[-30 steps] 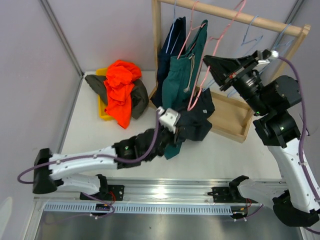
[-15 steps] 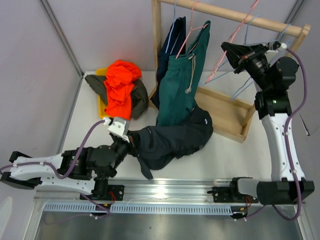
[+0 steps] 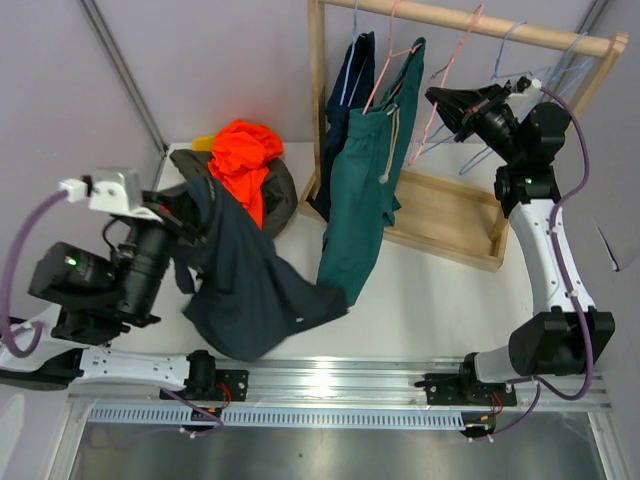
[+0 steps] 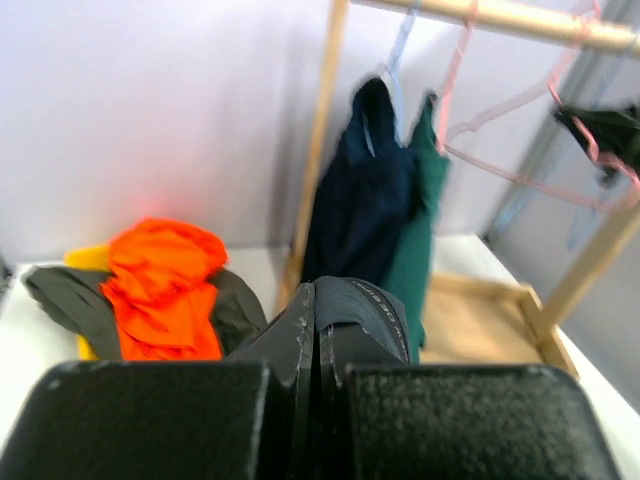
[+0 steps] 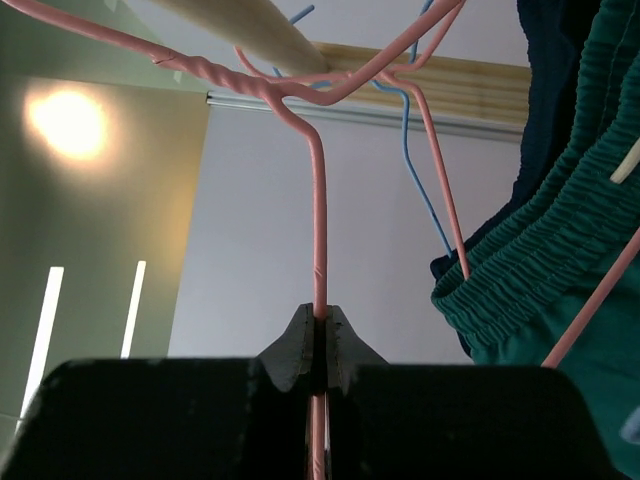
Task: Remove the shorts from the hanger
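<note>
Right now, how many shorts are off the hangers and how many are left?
Two look done: the orange shorts and olive shorts lie piled at the table's back left. In hand: the left gripper is shut on the black shorts, off the rack, while the right gripper pinches a pink hanger. Left to do: the teal shorts and navy shorts hang on the rack.

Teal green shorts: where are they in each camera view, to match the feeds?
Top external: teal green shorts hang at centre, right of the navy shorts.
Left wrist: shorts upper centre-right, beside the navy pair.
Right wrist: shorts at right edge, waistband close.
Shared landmark: the wooden rail above them.
</note>
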